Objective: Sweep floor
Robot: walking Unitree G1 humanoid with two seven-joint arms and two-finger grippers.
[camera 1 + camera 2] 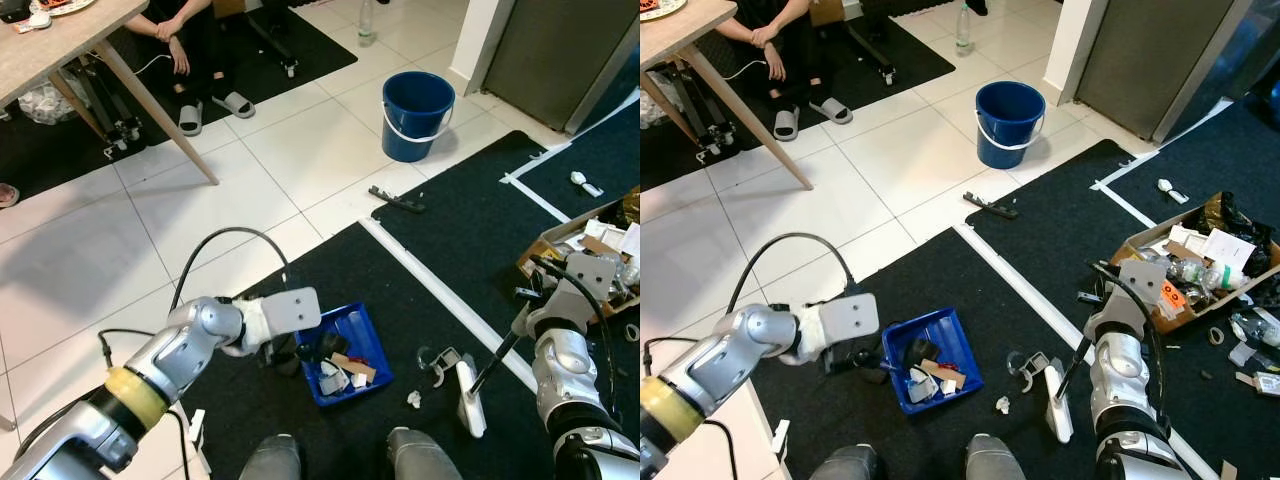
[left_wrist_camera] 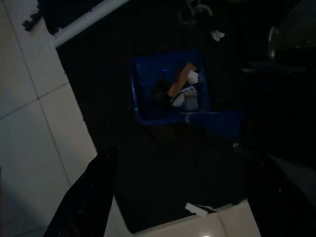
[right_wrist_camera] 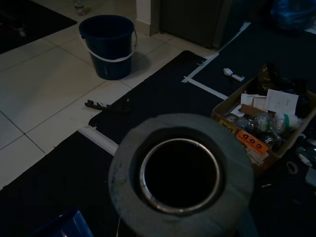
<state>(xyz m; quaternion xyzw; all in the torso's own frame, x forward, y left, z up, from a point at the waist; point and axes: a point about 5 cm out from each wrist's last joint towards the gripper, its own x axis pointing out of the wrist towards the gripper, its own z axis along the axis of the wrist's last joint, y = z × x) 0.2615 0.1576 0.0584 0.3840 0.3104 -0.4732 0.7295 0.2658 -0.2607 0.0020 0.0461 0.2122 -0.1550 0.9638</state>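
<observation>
A blue dustpan (image 1: 362, 338) holding several scraps lies on the black mat (image 1: 450, 240) just ahead of my feet. My left gripper (image 1: 290, 352) hovers at the pan's left edge; in the left wrist view its fingers (image 2: 84, 197) stand wide apart with the dustpan (image 2: 170, 89) beyond them. On the right, a black broom handle (image 1: 495, 365) slants down to a white brush head (image 1: 470, 400) on the mat. The handle's grey hollow end (image 3: 180, 173) sits right before the right wrist camera, with my right gripper shut on it. A small white scrap (image 1: 413, 399) and a clear piece (image 1: 435, 360) lie between pan and brush.
A blue bucket (image 1: 417, 113) stands on the tiles ahead, with a black strip (image 1: 396, 200) at the mat's edge. A cardboard box of rubbish (image 1: 590, 240) sits at the right. A seated person (image 1: 185, 40) and a wooden table (image 1: 60, 45) are at the far left.
</observation>
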